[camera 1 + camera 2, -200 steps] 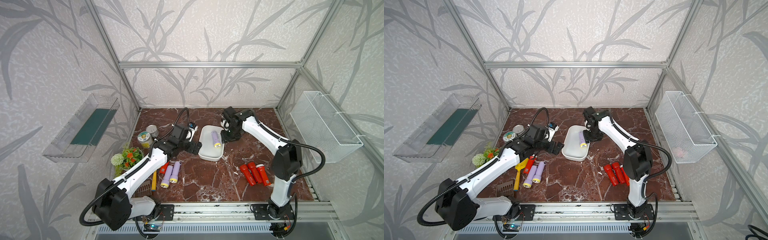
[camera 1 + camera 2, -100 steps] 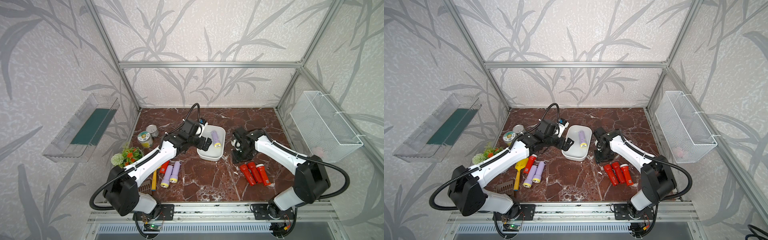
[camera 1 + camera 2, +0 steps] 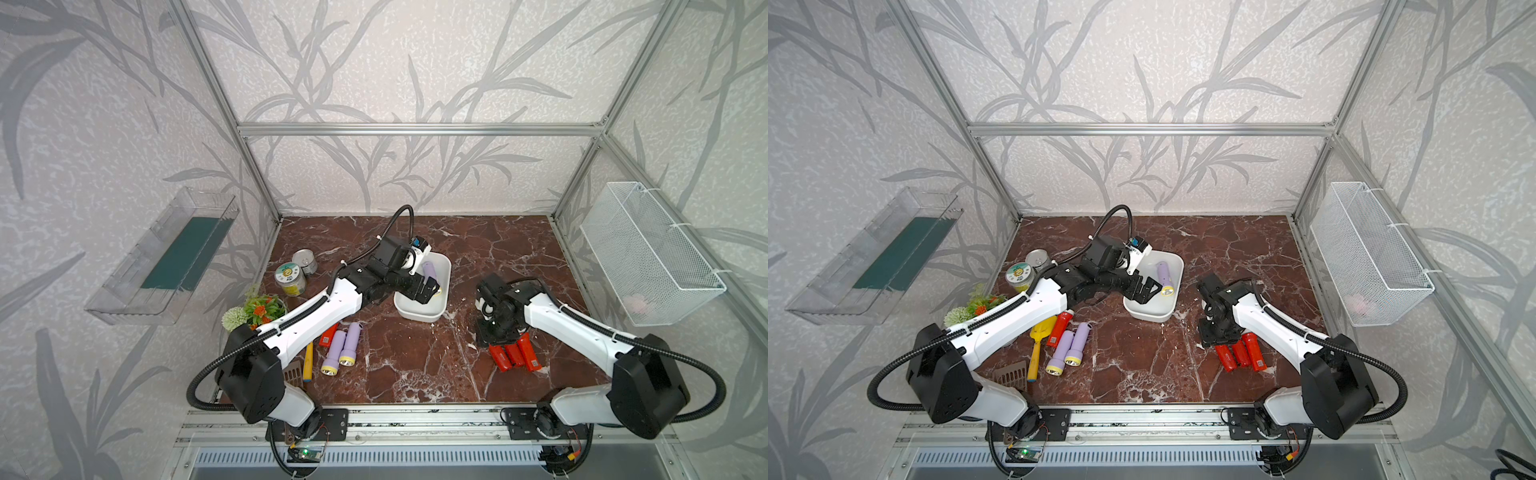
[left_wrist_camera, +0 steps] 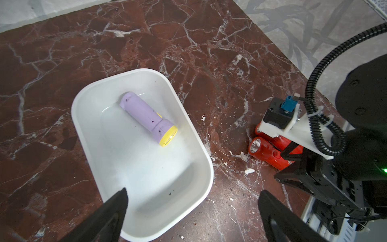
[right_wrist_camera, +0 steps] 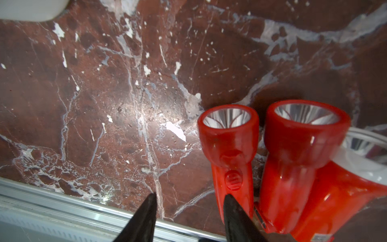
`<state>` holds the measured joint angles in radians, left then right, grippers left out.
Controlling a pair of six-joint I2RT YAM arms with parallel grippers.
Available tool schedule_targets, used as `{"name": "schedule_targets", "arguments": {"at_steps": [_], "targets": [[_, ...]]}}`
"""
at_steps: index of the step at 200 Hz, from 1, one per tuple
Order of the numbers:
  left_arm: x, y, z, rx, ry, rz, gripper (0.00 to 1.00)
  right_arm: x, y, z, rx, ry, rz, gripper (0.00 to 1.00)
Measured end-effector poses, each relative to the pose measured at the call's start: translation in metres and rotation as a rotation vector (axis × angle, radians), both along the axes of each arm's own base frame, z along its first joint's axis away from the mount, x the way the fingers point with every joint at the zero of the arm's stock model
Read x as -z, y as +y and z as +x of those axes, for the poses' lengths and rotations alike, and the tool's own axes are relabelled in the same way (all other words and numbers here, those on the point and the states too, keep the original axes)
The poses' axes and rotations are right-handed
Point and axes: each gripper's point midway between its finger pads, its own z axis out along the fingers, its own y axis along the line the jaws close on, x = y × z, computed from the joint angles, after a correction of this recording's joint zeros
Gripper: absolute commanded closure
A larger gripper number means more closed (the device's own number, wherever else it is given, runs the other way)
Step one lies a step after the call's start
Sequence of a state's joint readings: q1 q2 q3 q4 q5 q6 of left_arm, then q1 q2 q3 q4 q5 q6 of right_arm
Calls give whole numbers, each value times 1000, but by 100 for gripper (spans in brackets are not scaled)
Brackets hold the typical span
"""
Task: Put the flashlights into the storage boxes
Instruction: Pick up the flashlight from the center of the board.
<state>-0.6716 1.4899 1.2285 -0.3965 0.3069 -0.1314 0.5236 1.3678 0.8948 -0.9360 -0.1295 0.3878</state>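
the table is red-brown marble veined in white, and the walls are pale grey with a darker grey leaf pattern. the tub at centre frame is plain white, and the lavender flashlight in it has a yellow head. the red flashlights at lower right have silvery reflectors.

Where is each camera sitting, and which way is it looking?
Top views: high at the front, looking down on the whole marble table; the left arm and right arm show.
Left wrist: on the left arm, looking down past the open left gripper into the white tub holding a lavender flashlight; the right arm shows too.
Right wrist: on the right arm, low over the table, looking past the right gripper at three red flashlights.
Shared: both wrist views show some of those red flashlights.
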Motion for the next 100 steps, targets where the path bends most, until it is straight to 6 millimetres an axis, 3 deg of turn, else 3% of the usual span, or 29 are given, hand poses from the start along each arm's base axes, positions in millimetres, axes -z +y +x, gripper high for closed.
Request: {"name": "schedule_targets", "arguments": {"at_steps": [48, 100], "targets": [[4, -1, -20, 57, 69, 1, 1, 4, -7, -6, 29, 2, -17, 46], [-17, 0, -29, 70, 39, -45, 1, 6, -11, -7, 50, 4, -36, 46]]}}
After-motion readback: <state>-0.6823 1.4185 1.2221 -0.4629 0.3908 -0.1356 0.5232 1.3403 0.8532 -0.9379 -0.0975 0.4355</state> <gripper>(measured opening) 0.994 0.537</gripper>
